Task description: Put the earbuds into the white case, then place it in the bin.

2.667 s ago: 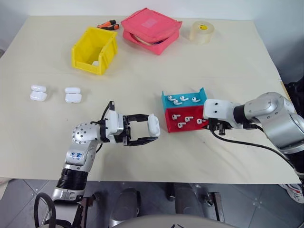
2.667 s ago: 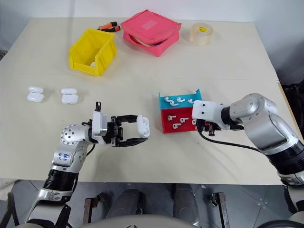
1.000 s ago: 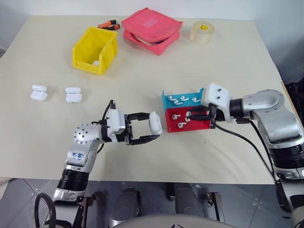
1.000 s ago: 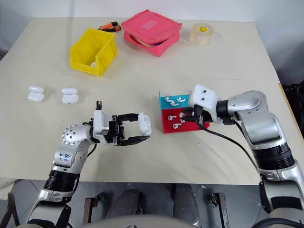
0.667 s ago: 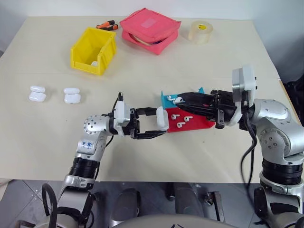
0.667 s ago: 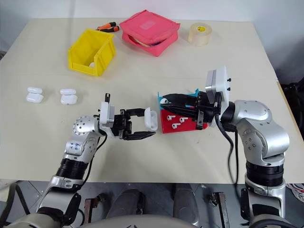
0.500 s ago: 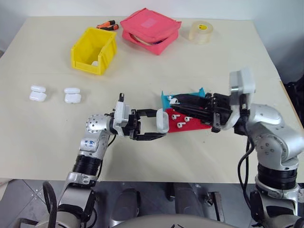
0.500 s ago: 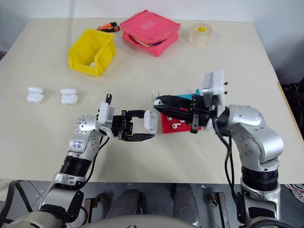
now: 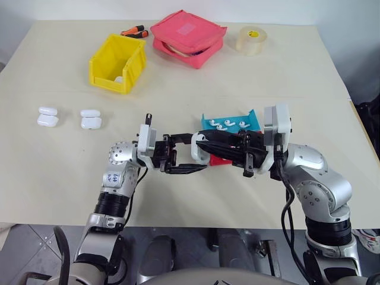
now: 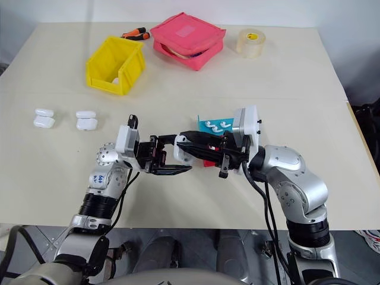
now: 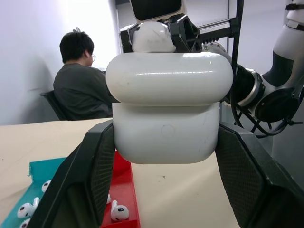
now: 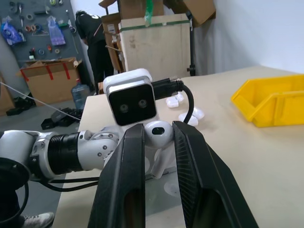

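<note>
My left gripper (image 9: 200, 155) is shut on a white case (image 11: 166, 111), held above the table in front of me. My right gripper (image 12: 159, 132) points left at it and is shut on one earbud (image 12: 159, 134). That earbud (image 11: 153, 36) sits right at the case's top edge. More earbuds (image 9: 226, 124) lie in the blue tray (image 9: 209, 120). The yellow bin (image 9: 109, 82) stands at the far left of the table with a white item inside. Two other white cases (image 9: 47, 116) (image 9: 91, 119) lie on the table to the left.
A red tray (image 9: 220, 161) sits against the blue one, partly hidden under my right gripper. At the far edge are a pink pouch (image 9: 189, 35), a tape roll (image 9: 252, 40) and screwdrivers (image 9: 135, 30). A seated person (image 11: 80, 88) is in the background.
My right gripper has lifted off the trays and swung left with an earbud until its tips meet the case. The left gripper keeps the case in about the same place.
</note>
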You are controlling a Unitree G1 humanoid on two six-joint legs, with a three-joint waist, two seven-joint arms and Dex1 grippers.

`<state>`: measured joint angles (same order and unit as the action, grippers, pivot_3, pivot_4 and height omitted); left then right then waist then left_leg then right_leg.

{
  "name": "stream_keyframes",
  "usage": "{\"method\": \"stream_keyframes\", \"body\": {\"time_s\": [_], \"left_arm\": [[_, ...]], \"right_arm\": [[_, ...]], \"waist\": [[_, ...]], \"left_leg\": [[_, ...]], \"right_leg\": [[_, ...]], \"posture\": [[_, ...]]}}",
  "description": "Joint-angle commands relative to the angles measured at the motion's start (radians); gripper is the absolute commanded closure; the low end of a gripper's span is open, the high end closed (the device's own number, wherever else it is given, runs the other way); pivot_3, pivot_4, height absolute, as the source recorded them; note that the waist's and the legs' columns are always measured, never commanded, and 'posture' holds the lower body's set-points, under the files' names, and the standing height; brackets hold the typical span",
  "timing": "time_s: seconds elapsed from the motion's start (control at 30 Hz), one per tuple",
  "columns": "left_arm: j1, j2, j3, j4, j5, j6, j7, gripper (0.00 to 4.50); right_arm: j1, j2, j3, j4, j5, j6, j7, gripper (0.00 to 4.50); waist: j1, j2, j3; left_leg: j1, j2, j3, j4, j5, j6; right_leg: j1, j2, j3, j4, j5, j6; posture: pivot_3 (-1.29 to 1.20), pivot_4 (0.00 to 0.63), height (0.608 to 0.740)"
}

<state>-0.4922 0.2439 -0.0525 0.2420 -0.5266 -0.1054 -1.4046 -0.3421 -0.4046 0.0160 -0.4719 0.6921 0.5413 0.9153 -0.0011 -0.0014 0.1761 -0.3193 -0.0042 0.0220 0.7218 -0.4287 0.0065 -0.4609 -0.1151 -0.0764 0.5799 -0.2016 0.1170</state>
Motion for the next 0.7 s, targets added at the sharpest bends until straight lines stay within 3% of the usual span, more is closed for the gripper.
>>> {"method": "stream_keyframes", "body": {"time_s": [0.03, 0.7], "left_arm": [[0.007, -0.008, -0.003, -0.059, -0.039, 0.009, -0.024, 1.72], [-0.008, -0.017, 0.038, -0.054, -0.035, -0.008, -0.002, 1.72]], "right_arm": [[0.010, 0.021, 0.038, -0.002, -0.024, -0.049, -0.013, 4.01], [0.083, 0.011, 0.096, 0.019, -0.054, -0.109, -0.019, 4.01]], "waist": [[0.000, 0.000, 0.000], [0.000, 0.000, 0.000]], "left_leg": [[0.000, 0.000, 0.000, 0.000, 0.000, 0.000], [0.000, 0.000, 0.000, 0.000, 0.000, 0.001]], "right_leg": [[0.000, 0.000, 0.000, 0.000, 0.000, 0.000], [0.000, 0.000, 0.000, 0.000, 0.000, 0.000]], "posture": [[0.00, 0.150, 0.740], [0.00, 0.150, 0.740]]}}
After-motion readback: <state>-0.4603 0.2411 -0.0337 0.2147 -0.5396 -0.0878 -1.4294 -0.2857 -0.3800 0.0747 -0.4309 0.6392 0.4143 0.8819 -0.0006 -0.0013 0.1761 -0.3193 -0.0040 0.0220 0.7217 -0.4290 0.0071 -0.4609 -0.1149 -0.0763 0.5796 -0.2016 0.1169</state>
